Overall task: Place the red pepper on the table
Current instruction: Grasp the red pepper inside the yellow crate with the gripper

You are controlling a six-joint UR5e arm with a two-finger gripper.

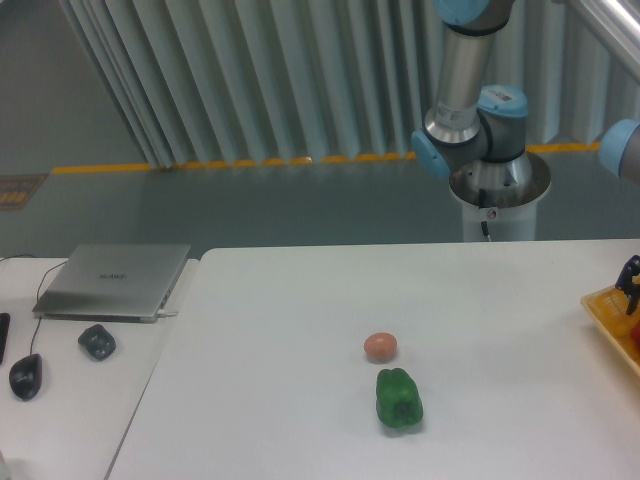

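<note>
Big white table [300, 300] fills the near scene, the arm's base [497, 195] standing behind its far edge, a closed laptop [113, 281] on the desk to the left. At the right edge a yellow tray [610, 318] pokes in with the dark gripper [630, 283] above it, mostly cut off, so its opening and any load can't be made out. Mid-table sit the green pepper [399, 398] and, just beyond, a pinkish ball [380, 347]; the red pepper is partly visible in the tray.
</note>
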